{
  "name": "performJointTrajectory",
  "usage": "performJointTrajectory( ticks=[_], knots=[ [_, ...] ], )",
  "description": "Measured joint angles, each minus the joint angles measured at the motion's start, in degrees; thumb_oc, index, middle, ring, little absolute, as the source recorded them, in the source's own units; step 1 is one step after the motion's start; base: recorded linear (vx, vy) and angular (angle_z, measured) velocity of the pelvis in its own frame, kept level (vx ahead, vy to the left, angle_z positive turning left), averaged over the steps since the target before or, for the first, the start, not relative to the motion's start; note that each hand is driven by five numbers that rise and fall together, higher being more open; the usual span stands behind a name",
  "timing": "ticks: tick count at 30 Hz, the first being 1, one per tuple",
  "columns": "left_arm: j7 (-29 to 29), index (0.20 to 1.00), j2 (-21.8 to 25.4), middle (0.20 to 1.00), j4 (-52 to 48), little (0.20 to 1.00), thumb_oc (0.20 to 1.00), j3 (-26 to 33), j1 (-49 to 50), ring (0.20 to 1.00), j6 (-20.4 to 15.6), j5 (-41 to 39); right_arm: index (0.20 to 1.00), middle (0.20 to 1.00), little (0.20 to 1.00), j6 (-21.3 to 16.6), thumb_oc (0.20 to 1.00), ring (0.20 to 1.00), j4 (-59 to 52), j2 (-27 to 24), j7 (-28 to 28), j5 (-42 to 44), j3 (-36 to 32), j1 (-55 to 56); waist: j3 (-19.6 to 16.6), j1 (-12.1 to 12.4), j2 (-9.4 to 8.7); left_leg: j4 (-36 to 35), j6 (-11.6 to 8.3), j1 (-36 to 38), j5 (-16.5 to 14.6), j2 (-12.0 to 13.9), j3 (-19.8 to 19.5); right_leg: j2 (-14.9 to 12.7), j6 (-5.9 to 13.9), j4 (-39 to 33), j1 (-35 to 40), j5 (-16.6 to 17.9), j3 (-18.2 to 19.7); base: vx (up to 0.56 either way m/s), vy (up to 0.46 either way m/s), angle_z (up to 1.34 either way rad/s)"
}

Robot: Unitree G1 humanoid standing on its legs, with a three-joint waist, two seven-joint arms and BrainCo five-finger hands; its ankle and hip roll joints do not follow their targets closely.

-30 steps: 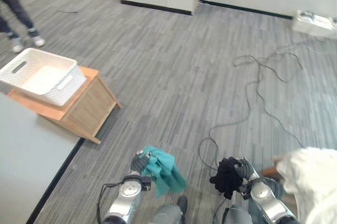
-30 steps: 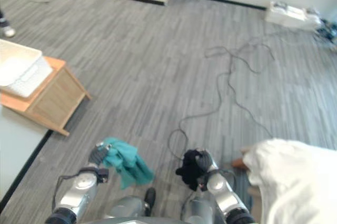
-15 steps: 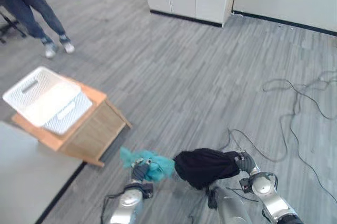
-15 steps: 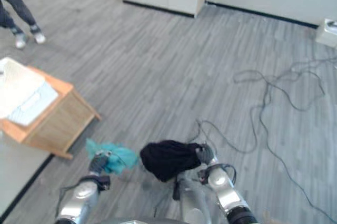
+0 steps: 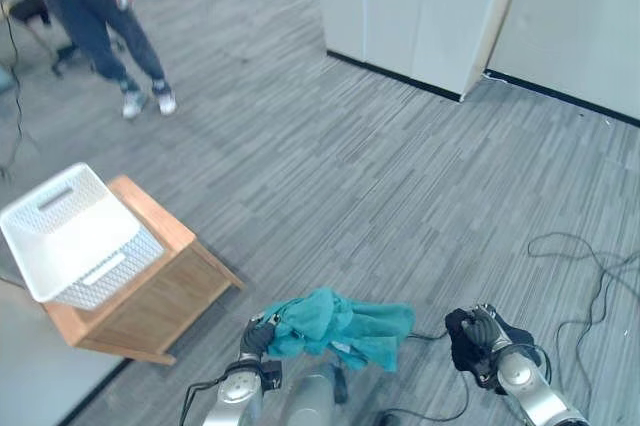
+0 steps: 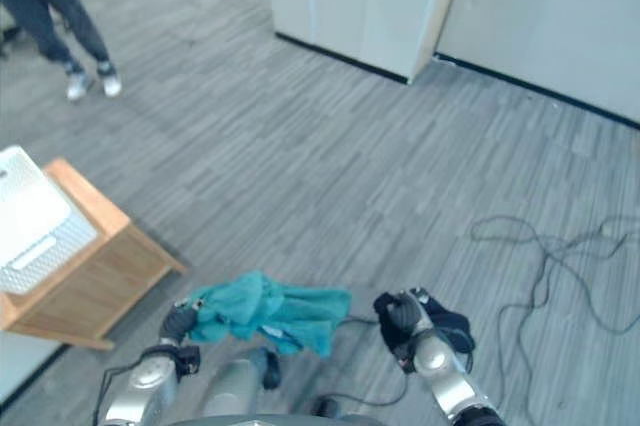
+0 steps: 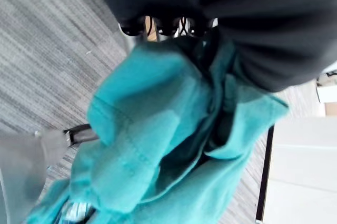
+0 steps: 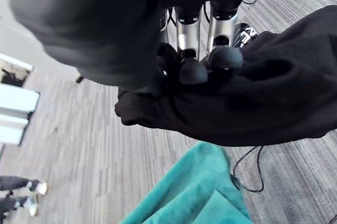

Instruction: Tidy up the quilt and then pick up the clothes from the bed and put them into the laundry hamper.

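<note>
- White laundry hamper (image 5: 70, 236) on wooden stand (image 5: 150, 296), far left.
- Left hand (image 5: 258, 336) fingers curled round teal garment (image 5: 340, 326).
- Right hand (image 5: 485, 331) clutching black garment (image 8: 274, 103).
- Advice: turn left, keep both grips tight, release over hamper.

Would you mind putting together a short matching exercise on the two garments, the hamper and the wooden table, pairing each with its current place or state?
Things:
1. teal garment
2. black garment
3. white laundry hamper
4. wooden table

Places or states:
A. stands on the floor, under the hamper
B. held in the right hand
C. sits on the wooden table, nothing in it
D. held in the left hand

Pairs: 1-D, 2-B, 3-C, 4-A
</note>
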Motion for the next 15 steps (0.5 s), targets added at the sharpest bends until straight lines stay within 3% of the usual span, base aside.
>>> performJointTrajectory(
  ticks=[1,2,3,4,5,6,7,8,9,11,12,13,14,15],
  knots=[
    [0.1,0.200,-0.7,0.200,0.2,0.200,0.200,-0.3,0.3,0.200,0.8,0.0,0.200,0.200,0.200,0.0,0.200,0.200,0.6,0.2,0.1,0.0,-0.1,0.4,-0.9,0.1,-1.06,0.8,2.41,1.3,1.8,-2.7,-2.0,-1.1,0.62,3.1,-0.5,-0.4,-0.9,0.50,0.269,0.51],
    [0.1,0.200,-1.3,0.200,0.2,0.200,0.200,-0.8,0.8,0.200,1.1,0.1,0.200,0.200,0.200,0.0,0.200,0.200,0.6,-0.2,0.1,0.0,-0.7,0.7,-1.1,0.4,0.01,-0.4,4.58,3.9,3.1,-3.6,-2.9,-0.8,1.77,6.7,-0.3,-1.2,-0.2,0.53,0.287,0.41],
    [0.1,0.200,-2.1,0.200,0.3,0.200,0.200,-1.0,0.9,0.200,1.2,0.5,0.200,0.200,0.200,0.0,0.200,0.200,-0.3,-0.6,0.2,0.0,-1.2,1.5,-0.9,0.5,1.54,-0.3,6.06,6.7,2.4,-3.7,-3.0,-1.0,3.86,12.2,-0.8,-3.2,0.3,0.34,0.191,0.74],
    [0.4,0.200,-2.3,0.200,1.5,0.200,0.200,-1.7,0.4,0.200,1.7,0.9,0.200,0.200,0.200,0.5,0.200,0.200,-1.4,0.3,0.0,0.0,-2.3,3.1,-0.9,0.0,1.28,-2.0,6.89,10.4,4.8,-6.4,-6.8,-5.5,3.05,32.0,-6.0,-4.1,-1.1,0.50,0.201,0.90],
    [0.5,0.200,-2.2,0.200,1.1,0.200,0.200,-2.0,-0.1,0.200,1.7,1.7,0.200,0.200,0.200,0.4,0.200,0.200,-2.7,-0.1,0.3,0.0,-1.7,3.7,-0.7,-0.3,0.99,-2.1,7.82,11.9,4.2,-6.8,-8.7,-9.5,3.48,42.7,-9.5,-2.6,-0.7,0.31,0.100,1.13],
    [0.7,0.200,-1.5,0.200,0.5,0.200,0.200,-2.6,0.1,0.200,1.6,2.0,0.200,0.200,0.200,0.2,0.200,0.200,-3.2,0.0,0.6,0.0,-1.7,3.9,-0.9,-0.9,0.72,-2.5,6.79,13.3,3.8,-7.9,-10.5,-11.9,3.13,49.1,-11.8,-2.9,-0.6,0.56,0.030,1.15],
    [1.0,0.200,0.2,0.200,-0.6,0.200,0.200,-2.8,-0.4,0.200,1.5,2.3,0.200,0.200,0.200,-0.4,0.200,0.200,-4.2,0.3,0.9,0.0,-2.0,3.6,-1.1,-1.7,0.73,-2.8,7.46,15.9,2.2,-9.4,-13.8,-15.8,4.35,55.0,-16.4,-2.7,2.7,0.40,0.010,1.32],
    [1.2,0.200,0.8,0.200,-1.1,0.200,0.200,-2.3,-0.8,0.200,1.6,2.3,0.200,0.200,0.200,-0.5,0.200,0.200,-4.6,-0.1,1.0,0.0,-2.0,2.3,-1.1,-1.0,1.43,-2.4,8.72,16.7,0.3,-10.2,-16.9,-16.6,5.04,54.3,-19.2,-2.7,4.3,0.75,-0.059,1.39],
    [1.3,0.200,1.0,0.200,-3.4,0.200,0.200,-1.4,-1.2,0.200,1.5,2.6,0.200,0.200,0.200,-0.6,0.200,0.200,-6.1,-0.5,1.2,0.0,-2.1,2.1,-0.7,-1.3,2.06,-1.5,8.20,16.7,-1.6,-9.5,-19.9,-16.2,5.74,53.5,-22.2,-3.8,6.4,0.58,-0.120,1.38],
    [2.2,0.200,2.0,0.200,-2.7,0.200,0.200,-0.9,-3.3,0.200,0.9,2.6,0.200,0.200,0.200,-1.3,0.200,0.200,-5.6,-0.6,1.1,0.1,-2.4,0.9,0.5,-2.5,4.31,-2.6,7.31,19.3,-1.4,-7.3,-27.7,-12.4,4.65,43.3,-24.3,-5.4,7.0,0.75,-0.198,1.80],
    [2.4,0.200,2.3,0.200,-2.5,0.200,0.200,-0.4,-4.5,0.200,0.9,2.6,0.200,0.200,0.200,-1.4,0.200,0.200,-5.9,-0.6,1.2,0.1,-2.4,1.1,1.0,-2.9,3.73,-3.8,7.39,21.8,-1.9,-6.9,-29.5,-12.4,6.15,37.4,-26.3,-4.5,6.7,0.69,-0.231,1.76],
    [2.4,0.200,2.5,0.200,-2.9,0.200,0.200,0.5,-3.8,0.200,0.8,2.6,0.200,0.200,0.200,-1.6,0.200,0.200,-5.8,-0.4,1.2,0.0,-2.6,1.1,0.6,-2.8,3.44,-2.9,8.61,21.9,-5.2,-7.2,-32.6,-12.5,7.15,31.3,-28.1,-3.9,6.7,0.96,-0.266,1.68],
    [2.5,0.200,2.0,0.200,-2.4,0.200,0.200,0.9,-3.8,0.200,0.8,2.6,0.200,0.200,0.200,-1.5,0.200,0.200,-6.0,-0.4,0.9,0.0,-3.1,1.1,0.3,-4.0,3.14,-1.4,6.43,21.8,-6.6,-6.6,-35.7,-10.7,7.76,18.4,-26.7,-2.8,8.3,0.26,-0.039,1.70],
    [2.8,0.200,2.6,0.200,-1.8,0.200,0.200,1.1,-3.6,0.200,0.8,2.6,0.200,0.200,0.200,-1.6,0.200,0.200,-6.0,-0.1,0.9,0.0,-3.3,1.4,0.5,-4.7,3.41,-1.8,5.64,23.0,-7.8,-5.5,-37.9,-9.2,8.53,7.9,-26.6,0.8,9.9,0.69,-0.124,1.50]
  ],
)
